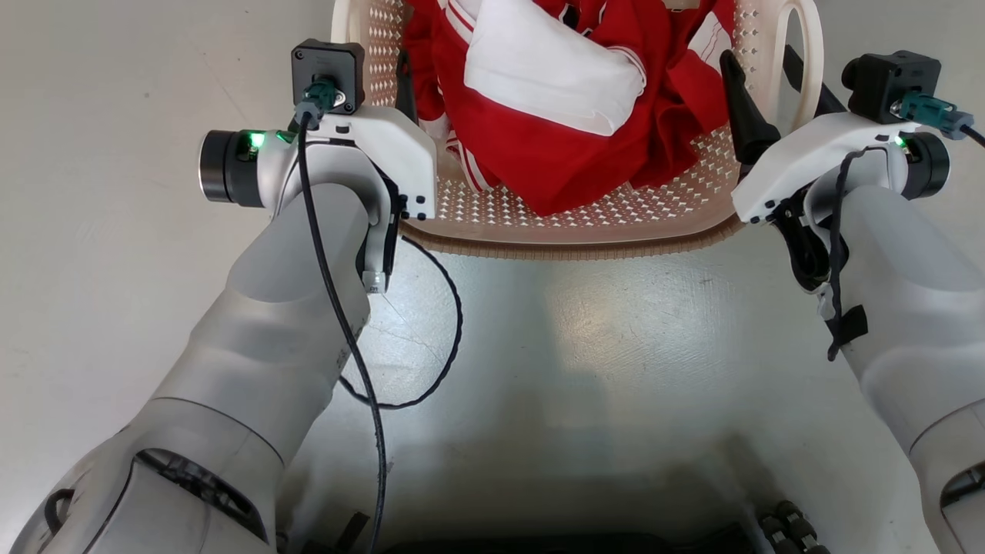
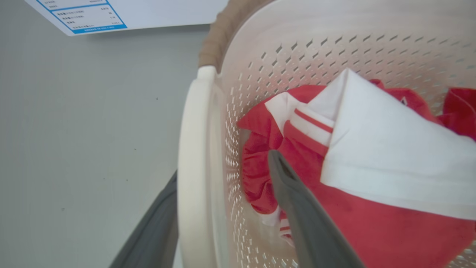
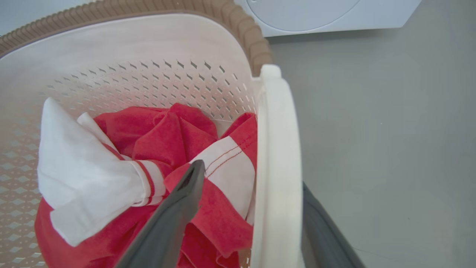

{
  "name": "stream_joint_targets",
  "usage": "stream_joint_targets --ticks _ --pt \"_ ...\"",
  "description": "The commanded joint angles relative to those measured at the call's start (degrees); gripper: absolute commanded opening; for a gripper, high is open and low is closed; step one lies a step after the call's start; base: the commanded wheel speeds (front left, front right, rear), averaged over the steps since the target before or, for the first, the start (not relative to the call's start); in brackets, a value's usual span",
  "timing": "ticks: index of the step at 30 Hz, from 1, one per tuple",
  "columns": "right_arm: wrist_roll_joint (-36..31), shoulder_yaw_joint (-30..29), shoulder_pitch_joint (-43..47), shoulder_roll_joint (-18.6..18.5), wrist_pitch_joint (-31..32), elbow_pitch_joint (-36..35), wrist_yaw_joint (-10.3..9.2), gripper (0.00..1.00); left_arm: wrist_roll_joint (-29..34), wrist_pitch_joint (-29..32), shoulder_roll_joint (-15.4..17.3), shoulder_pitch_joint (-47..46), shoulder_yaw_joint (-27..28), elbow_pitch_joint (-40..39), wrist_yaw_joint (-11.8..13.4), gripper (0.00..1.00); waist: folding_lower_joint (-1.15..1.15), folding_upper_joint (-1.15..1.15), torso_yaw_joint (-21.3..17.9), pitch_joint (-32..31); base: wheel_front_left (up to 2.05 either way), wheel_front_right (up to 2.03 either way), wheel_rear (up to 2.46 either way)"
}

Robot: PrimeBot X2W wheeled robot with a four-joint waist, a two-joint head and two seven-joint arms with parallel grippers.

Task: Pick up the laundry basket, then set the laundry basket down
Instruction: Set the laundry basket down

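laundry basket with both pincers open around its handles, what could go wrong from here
1. The left pincer and right pincer stand open astride the laundry basket's loop handles, one finger inside, one outside. Withdrawing sideways could hook a handle and drag or tip the basket.
2. Each inner finger sits right by the red and white clothes; pulling out may snag cloth and lift it over the rim.

Your robot has pale grey forearms [image 1: 262, 308], white wrist shells [image 1: 392, 146] and dark grey fingers [image 2: 297, 208]. Black cables [image 1: 459, 312] leave its black camera blocks [image 1: 327, 73]; green lights [image 1: 255, 140] glow.
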Motion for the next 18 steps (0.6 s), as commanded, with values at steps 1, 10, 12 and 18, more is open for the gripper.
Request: stream_joint_targets --ticks 1,10,12,18 --pt "-0.7 0.3 2.4 0.6 -0.6 -0.4 0.36 1.0 0.4 -0.3 1.1 0.3 0.8 -1.2 0.8 0.95 0.0 0.0 0.1 -0.1 0.0 0.0 0.0" --pt "-1.7 -2.0 2.1 0.2 -0.6 -0.2 0.36 1.0 0.7 -0.3 1.1 0.5 1.9 -0.9 0.5 1.0 0.0 0.0 -0.3 -0.5 0.0 0.0 0.0" --pt "-1.9 -2.5 2.2 0.2 -0.6 -0.3 0.36 1.0 1.0 -0.3 1.1 0.5 2.3 -0.8 0.5 1.0 0.0 0.0 -0.4 -0.7 0.0 0.0 0.0" --pt "-2.6 -4.0 2.4 0.2 -0.6 -0.5 0.36 1.0 2.0 -0.3 1.1 0.8 3.4 -0.3 0.6 1.0 0.0 0.0 -0.6 -1.4 0.0 0.0 0.0"
